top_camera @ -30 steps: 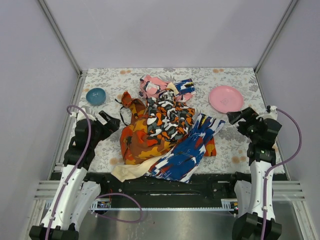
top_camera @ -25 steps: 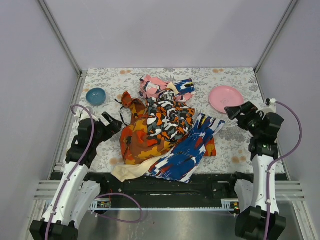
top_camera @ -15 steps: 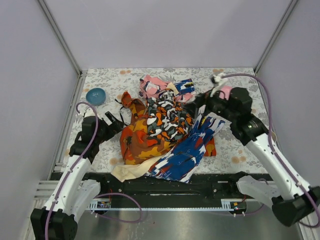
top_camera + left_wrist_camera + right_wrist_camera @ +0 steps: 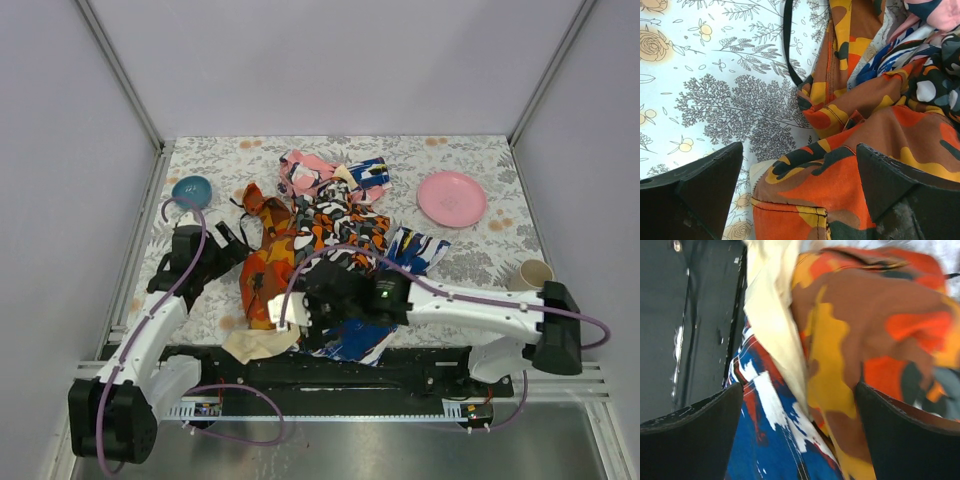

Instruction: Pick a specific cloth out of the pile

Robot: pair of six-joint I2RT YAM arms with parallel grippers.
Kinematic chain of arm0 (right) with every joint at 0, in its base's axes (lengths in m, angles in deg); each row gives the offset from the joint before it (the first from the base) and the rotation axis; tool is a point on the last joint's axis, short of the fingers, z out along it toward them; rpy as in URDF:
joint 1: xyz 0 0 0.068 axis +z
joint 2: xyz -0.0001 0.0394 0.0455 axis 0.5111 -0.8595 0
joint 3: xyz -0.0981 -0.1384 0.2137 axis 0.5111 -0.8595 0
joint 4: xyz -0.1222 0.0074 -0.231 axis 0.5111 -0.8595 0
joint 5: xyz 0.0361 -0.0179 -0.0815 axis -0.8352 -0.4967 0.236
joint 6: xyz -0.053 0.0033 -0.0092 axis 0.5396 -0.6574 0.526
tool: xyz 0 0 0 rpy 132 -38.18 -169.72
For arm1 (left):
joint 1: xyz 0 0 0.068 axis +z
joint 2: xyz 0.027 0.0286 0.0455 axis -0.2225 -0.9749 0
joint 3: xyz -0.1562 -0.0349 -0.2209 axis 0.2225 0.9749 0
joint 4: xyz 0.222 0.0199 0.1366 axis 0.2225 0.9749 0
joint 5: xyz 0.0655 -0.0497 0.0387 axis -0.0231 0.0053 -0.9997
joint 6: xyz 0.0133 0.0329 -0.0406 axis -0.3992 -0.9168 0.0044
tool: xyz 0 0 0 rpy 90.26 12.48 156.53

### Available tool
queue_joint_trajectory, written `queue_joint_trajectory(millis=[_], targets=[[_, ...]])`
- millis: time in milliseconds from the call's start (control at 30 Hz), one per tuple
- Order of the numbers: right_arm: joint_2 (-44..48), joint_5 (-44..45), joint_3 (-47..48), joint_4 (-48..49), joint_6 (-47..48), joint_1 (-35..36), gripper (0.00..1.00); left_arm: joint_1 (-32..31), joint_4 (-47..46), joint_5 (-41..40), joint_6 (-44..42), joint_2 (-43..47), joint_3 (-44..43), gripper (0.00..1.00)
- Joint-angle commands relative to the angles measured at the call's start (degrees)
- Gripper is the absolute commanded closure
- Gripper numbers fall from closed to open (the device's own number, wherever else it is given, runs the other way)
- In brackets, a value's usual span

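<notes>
A heap of mixed patterned cloths (image 4: 335, 245) lies at the middle of the floral-printed table (image 4: 215, 160), reaching its near edge. A small teal bowl (image 4: 191, 190) sits by the left edge. A round pink plate (image 4: 452, 198) sits toward the far right corner, and a tan cup (image 4: 534, 274) by the right edge.

Free desk (image 4: 250, 155) along far edge behind pile (image 4: 330, 235), also on right side btw plate (image 4: 452, 198) and cup (image 4: 534, 273). Left lane btw bowl (image 4: 191, 190) and pile narrow, taken by left gripper (image 4: 233, 243). Front approach blocked: right arm (image 4: 470, 303) across pile's near edge. Side walls (image 4: 60, 200) hemming desk l. and r.
</notes>
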Motion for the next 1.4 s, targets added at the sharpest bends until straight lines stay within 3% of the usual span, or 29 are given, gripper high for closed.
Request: queue_joint_trajectory(millis=[0, 133, 500, 733, 833, 933, 1067, 1167, 1367], targets=[[-7.37, 4.99, 3.09, -4.61, 7.87, 4.56, 0.01, 1.64, -3.36, 2.13, -2.24, -0.92, 0.37, 0.01], [-14.49, 2.87, 2.48, -2.42, 7.0, 5.09, 0.0, 3.84, -3.18, 3.44, -2.95, -0.66, 0.81, 0.01], [-28.11, 8.15, -1.49, 0.14, -0.73, 4.92, 0.01, 5.25, -2.04, 1.6, -2.25, 0.57, 1.33, 0.01], [-35.59, 10.6, 0.8, -1.62, -3.64, 5.0, 0.41, 5.34, -0.72, -1.12, -1.63, 2.24, 1.51, 0.01], [-37.09, 14.28, 2.21, -0.84, -4.69, 5.0, 0.79, 5.34, -0.72, -3.14, -1.46, 3.29, 1.86, 0.01], [-34.47, 18.41, 3.0, 0.74, -3.82, 5.09, 1.0, 5.34, -0.37, -4.55, -1.19, 4.35, 2.04, 0.01], [-23.67, 29.39, 0.63, 13.38, -1.97, 5.09, 1.0, 5.43, -0.28, -5.34, -0.93, 5.67, 2.48, 0.01], [-16.28, 30.73, -0.08, 23.57, 1.88, 5.09, 1.0, 5.34, -0.02, -6.04, -0.49, 6.55, 2.56, 0.01], [-11.43, 41.88, 3.43, 38.17, 14.44, 4.48, 1.0, 5.43, -0.02, -6.48, -0.4, 7.51, 2.83, 0.01]])
